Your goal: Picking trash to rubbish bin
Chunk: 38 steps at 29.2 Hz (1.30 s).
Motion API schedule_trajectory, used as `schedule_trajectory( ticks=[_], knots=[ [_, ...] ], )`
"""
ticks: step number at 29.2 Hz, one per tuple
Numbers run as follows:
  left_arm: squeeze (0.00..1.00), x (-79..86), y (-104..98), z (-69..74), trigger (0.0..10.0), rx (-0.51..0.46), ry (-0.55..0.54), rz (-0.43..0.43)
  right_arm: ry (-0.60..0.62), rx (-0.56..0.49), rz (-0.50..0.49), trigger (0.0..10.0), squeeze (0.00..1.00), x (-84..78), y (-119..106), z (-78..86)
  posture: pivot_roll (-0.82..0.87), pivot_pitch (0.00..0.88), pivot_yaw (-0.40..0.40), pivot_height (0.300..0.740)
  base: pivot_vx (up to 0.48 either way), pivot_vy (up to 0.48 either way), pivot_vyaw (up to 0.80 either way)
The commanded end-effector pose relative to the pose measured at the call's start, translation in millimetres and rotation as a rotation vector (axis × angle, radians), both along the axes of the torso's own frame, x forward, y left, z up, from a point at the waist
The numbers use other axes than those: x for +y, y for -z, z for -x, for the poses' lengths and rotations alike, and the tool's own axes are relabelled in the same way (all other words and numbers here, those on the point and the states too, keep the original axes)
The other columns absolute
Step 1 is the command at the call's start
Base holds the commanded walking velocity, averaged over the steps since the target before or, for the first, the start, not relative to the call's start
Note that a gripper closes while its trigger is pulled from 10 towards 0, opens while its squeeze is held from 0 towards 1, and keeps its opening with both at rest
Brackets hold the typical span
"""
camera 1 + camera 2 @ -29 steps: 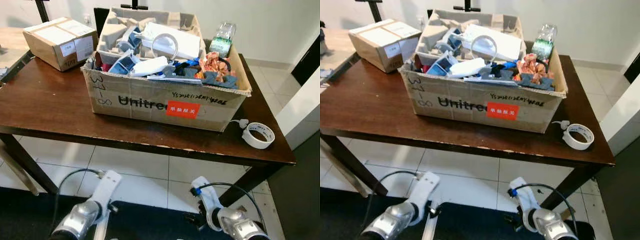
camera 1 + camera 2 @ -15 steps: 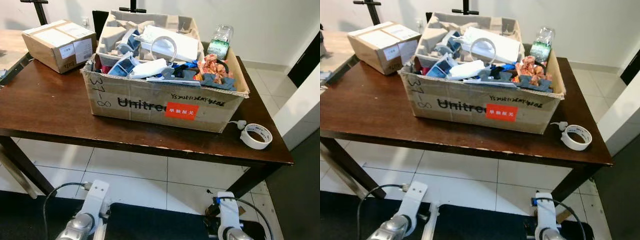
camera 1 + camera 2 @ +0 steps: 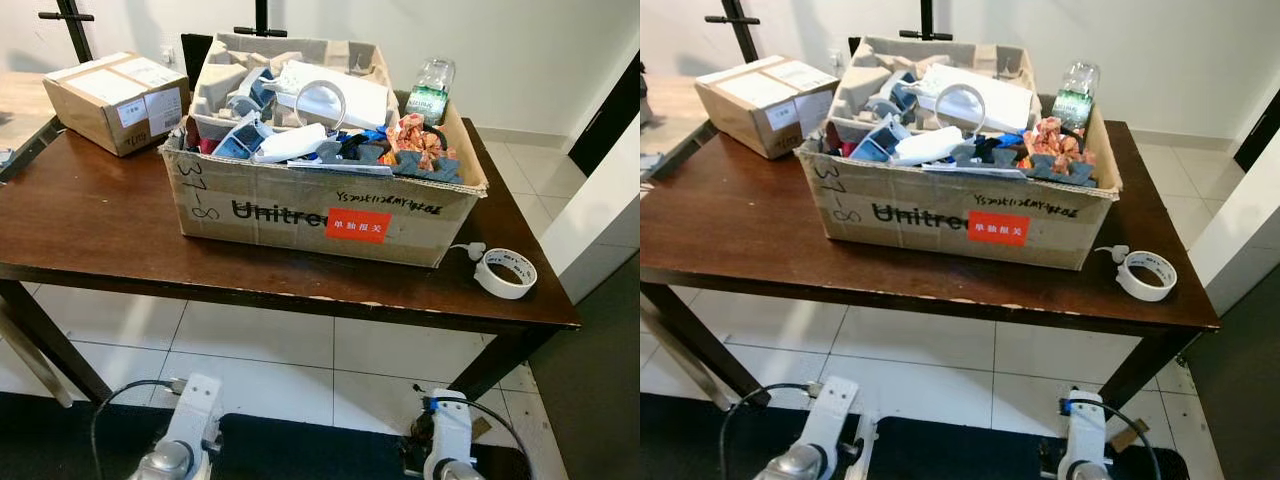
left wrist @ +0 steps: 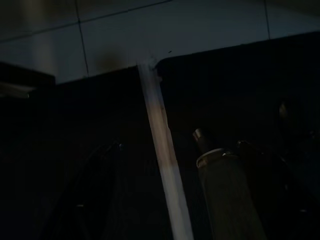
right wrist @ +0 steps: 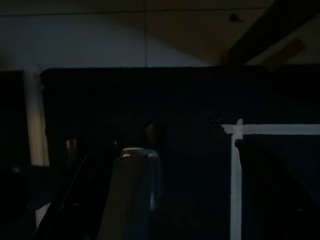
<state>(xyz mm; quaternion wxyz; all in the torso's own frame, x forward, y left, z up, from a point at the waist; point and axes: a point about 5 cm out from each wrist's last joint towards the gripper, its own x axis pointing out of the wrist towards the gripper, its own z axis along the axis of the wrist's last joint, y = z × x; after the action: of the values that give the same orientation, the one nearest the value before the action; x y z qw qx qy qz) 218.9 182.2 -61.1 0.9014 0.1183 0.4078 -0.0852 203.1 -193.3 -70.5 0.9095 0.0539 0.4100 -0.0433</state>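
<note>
Cardboard box (image 3: 300, 205) of crumpled trash sits on glossy wooden table (image 3: 90, 230).

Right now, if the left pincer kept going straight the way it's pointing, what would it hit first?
Most likely the floor: the left pincer hangs low, aimed at a dark mat with pale floor tiles beyond. The view is very dark, so depth is uncertain.
</note>
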Motion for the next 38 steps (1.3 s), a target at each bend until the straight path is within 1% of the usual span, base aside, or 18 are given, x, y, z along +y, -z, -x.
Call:
schedule_trajectory(
  ticks=[1,3,6,9,10,11,15,17,19,24,28,33,38],
  knots=[
    [0.0,-2.2,3.0,4.3,10.0,0.007,0.041,-0.015,-0.024,0.009,0.007,10.0,0.0,2.3,3.0,4.8,0.04,0.08,-0.011,0.74,0.0,0.0,0.0],
    [0.0,-1.8,2.7,3.7,10.0,0.003,0.042,-0.015,-0.038,-0.004,0.01,10.0,0.0,4.9,2.2,3.2,0.04,0.075,-0.011,0.74,0.0,0.0,0.0],
    [0.0,2.1,3.1,4.0,10.0,0.007,0.013,-0.02,-0.076,-0.023,0.011,10.0,0.0,7.9,1.2,1.7,0.04,0.069,-0.011,0.74,0.0,0.0,0.0],
    [0.0,7.5,5.0,6.1,10.0,0.035,-0.005,-0.058,-0.092,-0.037,0.004,10.0,0.0,10.2,0.7,1.1,0.04,0.06,-0.016,0.74,0.0,0.0,0.0],
    [0.0,9.5,5.3,6.8,10.0,0.038,-0.017,-0.066,-0.097,-0.037,0.005,10.0,0.0,10.7,0.9,1.3,0.04,0.062,-0.015,0.74,0.0,0.0,0.0],
    [0.0,13.1,6.1,8.7,10.0,0.04,-0.053,-0.065,-0.11,-0.026,0.015,10.0,0.0,11.3,2.0,2.9,0.03,0.065,-0.01,0.74,0.0,0.0,0.0],
    [0.0,13.2,7.5,10.8,10.0,0.048,-0.07,-0.061,-0.11,-0.025,0.021,10.0,0.0,10.0,2.4,3.9,0.03,0.059,-0.012,0.74,0.0,0.0,0.0],
    [0.0,10.2,8.0,10.7,10.0,0.046,-0.07,-0.052,-0.09,-0.024,0.032,10.0,0.0,5.7,2.7,5.4,0.04,0.056,-0.027,0.74,0.0,0.0,0.0],
    [0.0,9.5,8.1,10.7,10.0,0.046,-0.071,-0.049,-0.088,-0.02,0.039,10.0,0.0,4.7,3.1,6.2,0.04,0.05,-0.027,0.74,0.0,0.0,0.0],
    [0.0,5.6,8.1,9.2,10.0,0.049,-0.06,-0.05,-0.046,0.021,0.043,10.0,0.0,2.2,5.8,9.4,0.05,0.031,-0.026,0.74,0.0,0.0,0.0],
    [0.0,5.7,7.0,7.0,10.0,0.045,-0.077,-0.048,-0.065,0.04,0.068,10.0,0.0,2.4,6.6,9.9,0.06,0.031,-0.035,0.74,0.0,0.0,0.0],
    [0.0,5.1,6.6,6.1,10.0,0.04,-0.101,-0.042,-0.083,0.052,0.068,10.0,0.0,4.6,8.1,12.0,0.07,0.035,-0.043,0.74,0.0,0.0,0.0],
    [0.0,7.8,8.2,9.7,10.0,0.04,-0.135,-0.033,-0.101,0.043,0.071,10.0,0.0,7.5,8.3,12.3,0.08,0.047,-0.042,0.74,0.0,0.0,0.0]
  ],
)
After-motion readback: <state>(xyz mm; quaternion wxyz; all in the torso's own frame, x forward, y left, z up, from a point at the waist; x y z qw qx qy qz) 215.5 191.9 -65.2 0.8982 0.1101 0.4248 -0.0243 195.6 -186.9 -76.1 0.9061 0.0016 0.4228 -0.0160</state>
